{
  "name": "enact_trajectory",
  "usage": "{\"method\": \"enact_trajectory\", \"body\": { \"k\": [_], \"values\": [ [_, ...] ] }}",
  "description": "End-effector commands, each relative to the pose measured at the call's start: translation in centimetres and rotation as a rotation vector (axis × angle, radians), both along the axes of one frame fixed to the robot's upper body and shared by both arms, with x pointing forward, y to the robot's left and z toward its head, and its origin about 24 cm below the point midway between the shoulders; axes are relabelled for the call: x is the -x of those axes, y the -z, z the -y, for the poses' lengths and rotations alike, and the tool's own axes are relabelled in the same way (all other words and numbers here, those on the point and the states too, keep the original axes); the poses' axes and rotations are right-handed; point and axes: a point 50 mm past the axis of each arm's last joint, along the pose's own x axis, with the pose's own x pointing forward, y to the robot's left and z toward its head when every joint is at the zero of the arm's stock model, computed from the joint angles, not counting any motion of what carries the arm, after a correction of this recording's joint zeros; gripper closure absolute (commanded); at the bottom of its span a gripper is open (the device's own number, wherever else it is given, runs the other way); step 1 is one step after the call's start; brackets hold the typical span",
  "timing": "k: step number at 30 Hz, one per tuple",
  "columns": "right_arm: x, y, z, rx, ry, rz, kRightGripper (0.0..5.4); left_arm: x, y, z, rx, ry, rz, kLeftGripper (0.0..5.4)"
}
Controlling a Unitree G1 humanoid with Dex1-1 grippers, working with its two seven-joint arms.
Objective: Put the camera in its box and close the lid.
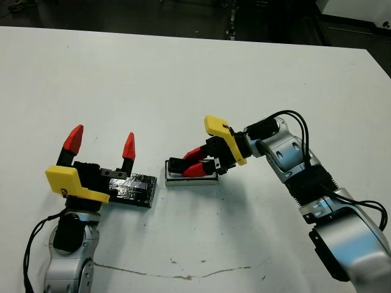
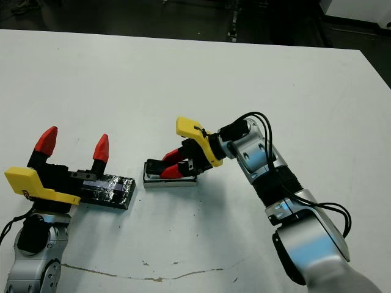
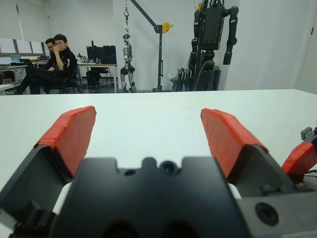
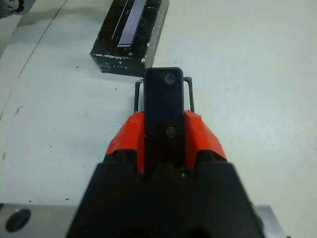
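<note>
White surface (image 1: 183, 73) is bare across its far half and right side, lots of open room there; its far edge runs along the top of the head views, things sit toward the near middle. One camera (image 4: 163, 111), one box (image 1: 190, 179), one lid (image 1: 135, 189), two end effectors. Right end effector (image 1: 194, 162) is clamped on the camera, red fingers (image 4: 203, 139) pressed to both long sides (dark bar sticks out past the tips, glossy face up in the right wrist view). The camera is low over the box, its free end reaching toward the box's left end; cannot tell whether it touches the tray. The box lies at centre, near the lid but apart from it, a strip of bare surface between. The lid lies flat to the left, pale strip along its top. Left end effector (image 1: 101, 145) is spread wide, holding nothing, fingertips pointing up and away, its black body just at the lid's left end.
</note>
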Motion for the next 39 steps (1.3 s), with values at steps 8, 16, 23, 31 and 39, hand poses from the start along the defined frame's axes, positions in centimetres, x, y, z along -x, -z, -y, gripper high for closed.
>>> {"method": "enact_trajectory", "body": {
  "k": [8, 16, 23, 31, 39],
  "values": [
    [-0.3, 1.1, 2.0, 0.136, 0.057, 0.046, 3.74, 0.2, 0.4, -0.1, 0.002, -0.006, -0.016, 0.00],
    [-0.5, 0.8, 2.6, 0.157, 0.078, 0.051, 3.74, 0.1, 0.4, -0.1, -0.003, -0.004, -0.014, 0.00],
    [-0.6, 0.7, 2.6, 0.162, 0.074, 0.068, 3.74, 0.1, 0.3, -0.1, -0.005, -0.005, -0.011, 0.00],
    [-0.8, 0.3, 2.9, 0.191, 0.065, 0.095, 3.74, 0.1, 0.2, -0.1, -0.011, -0.003, -0.009, 0.00],
    [-0.8, -0.1, 2.5, 0.175, -0.072, 0.128, 2.46, 0.0, 0.2, 0.0, -0.010, -0.004, -0.010, 0.00]
  ]
}}
